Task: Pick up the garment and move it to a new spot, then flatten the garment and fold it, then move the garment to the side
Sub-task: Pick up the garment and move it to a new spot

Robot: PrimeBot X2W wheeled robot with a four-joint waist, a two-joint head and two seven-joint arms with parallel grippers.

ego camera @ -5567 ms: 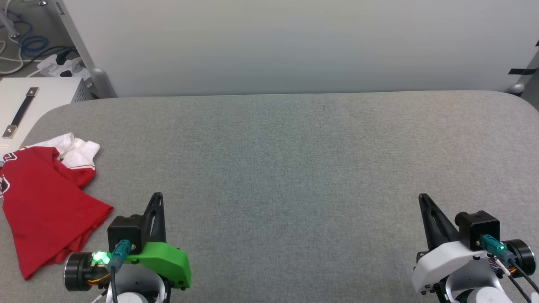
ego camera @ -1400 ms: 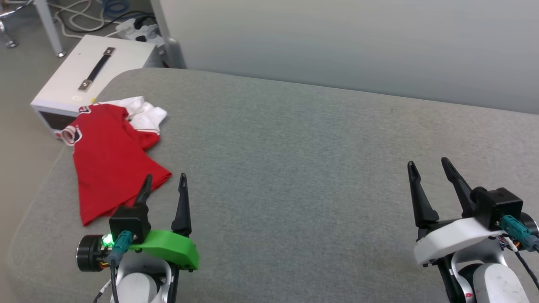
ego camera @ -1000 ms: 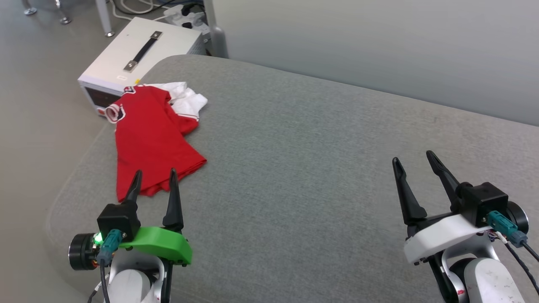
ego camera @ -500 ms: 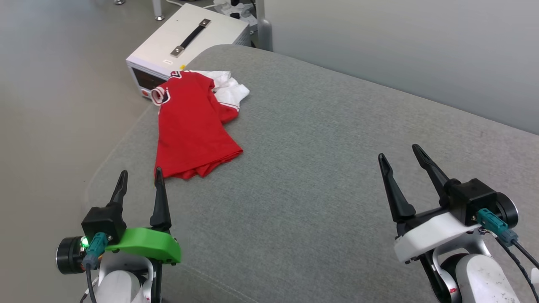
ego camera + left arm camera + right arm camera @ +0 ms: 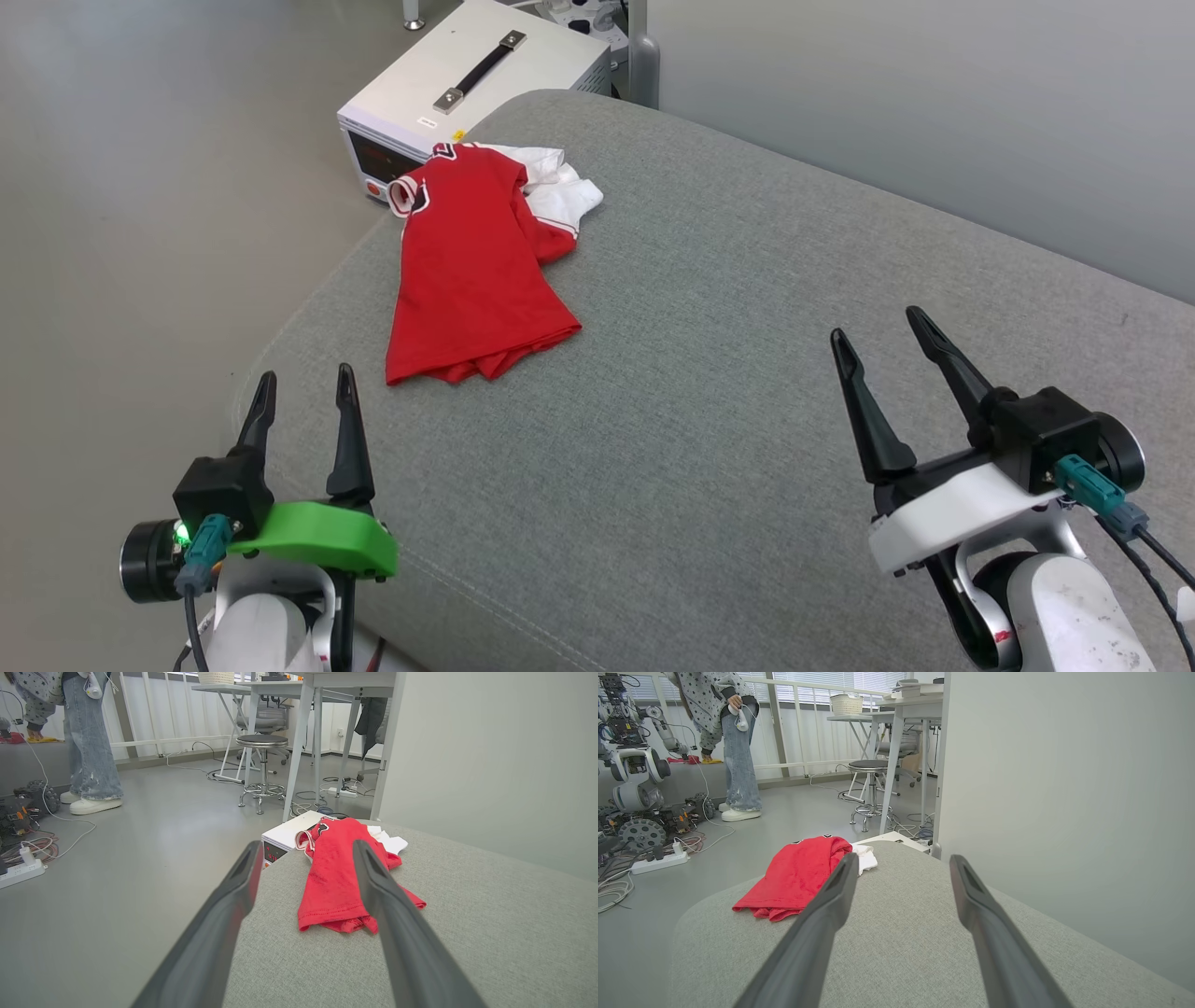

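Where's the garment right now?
In the head view the garment lies crumpled at upper left, on the far-left corner of the grey padded table, next to the white box and ahead of the left end effector.

Little red numbers [image 5: 270,853] glow on the front of the white box [image 5: 287,833] on the floor, but they are too small to read. A small sticker [image 5: 427,122] on its top is too tiny as well. The red shirt [image 5: 471,271] has black print [image 5: 419,197] near the neck, folded over and not readable.
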